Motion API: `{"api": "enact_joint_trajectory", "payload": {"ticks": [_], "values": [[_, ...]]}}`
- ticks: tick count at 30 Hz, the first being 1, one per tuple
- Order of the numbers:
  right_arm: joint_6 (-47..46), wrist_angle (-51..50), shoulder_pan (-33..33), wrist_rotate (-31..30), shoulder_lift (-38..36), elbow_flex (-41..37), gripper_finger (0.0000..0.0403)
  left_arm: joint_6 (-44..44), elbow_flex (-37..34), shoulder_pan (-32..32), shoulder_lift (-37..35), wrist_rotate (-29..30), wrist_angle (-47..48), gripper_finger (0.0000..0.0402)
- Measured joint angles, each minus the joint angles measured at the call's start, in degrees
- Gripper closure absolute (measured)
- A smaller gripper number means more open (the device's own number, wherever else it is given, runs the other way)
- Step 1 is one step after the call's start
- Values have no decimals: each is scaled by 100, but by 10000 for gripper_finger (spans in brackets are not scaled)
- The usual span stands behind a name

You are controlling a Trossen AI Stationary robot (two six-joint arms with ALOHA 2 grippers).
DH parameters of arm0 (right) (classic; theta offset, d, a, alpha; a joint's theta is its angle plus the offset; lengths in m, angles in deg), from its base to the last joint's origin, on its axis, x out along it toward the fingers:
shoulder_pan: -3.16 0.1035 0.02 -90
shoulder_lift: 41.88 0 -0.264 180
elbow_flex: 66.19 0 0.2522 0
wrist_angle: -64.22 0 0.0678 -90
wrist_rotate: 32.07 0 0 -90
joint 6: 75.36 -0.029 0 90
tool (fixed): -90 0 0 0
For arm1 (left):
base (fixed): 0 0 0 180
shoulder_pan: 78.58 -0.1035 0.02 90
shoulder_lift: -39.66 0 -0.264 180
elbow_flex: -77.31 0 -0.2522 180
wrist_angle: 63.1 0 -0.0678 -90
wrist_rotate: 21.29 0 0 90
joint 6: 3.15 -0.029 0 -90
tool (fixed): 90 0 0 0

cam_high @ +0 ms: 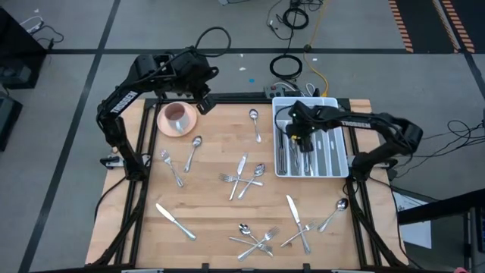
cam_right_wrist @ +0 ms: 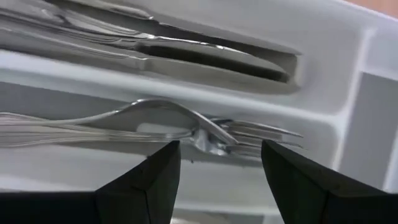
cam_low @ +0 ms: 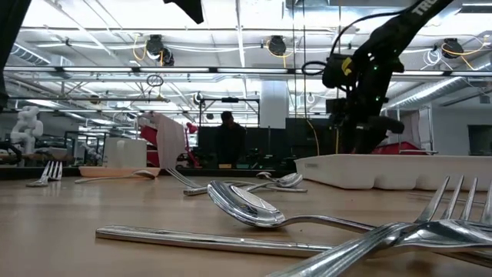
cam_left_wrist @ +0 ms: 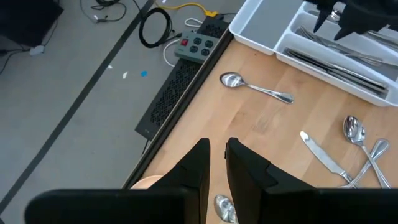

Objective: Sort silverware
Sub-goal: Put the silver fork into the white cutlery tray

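Bright ceiling lights are glaring across the low view, washing out the room behind the right gripper (cam_low: 361, 115). Nearest silverware (cam_low: 254, 208) is blurring; forks (cam_right_wrist: 186, 127) just beyond its fingertips are gleaming softly.

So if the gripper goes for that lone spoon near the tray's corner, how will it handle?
The spoon looks like polished metal, so probably stiff but slippery. It lies flat on the table, likely hard to get fingers under. Its rounded bowl may make it spin if pushed.
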Motion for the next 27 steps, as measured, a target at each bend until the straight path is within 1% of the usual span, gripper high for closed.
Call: {"api": "enact_joint_trajectory", "payload": {"ticks": [6, 17, 27], "values": [[219, 86, 0, 1, 279, 0, 192, 0, 0, 0, 2, 124, 0, 343], [545, 180, 2, 0, 316, 2, 251, -18, 0, -92, 2, 169, -2, 343], [698, 294, 2, 13, 329, 4, 257, -23, 0, -242, 2, 167, -2, 343]]}}
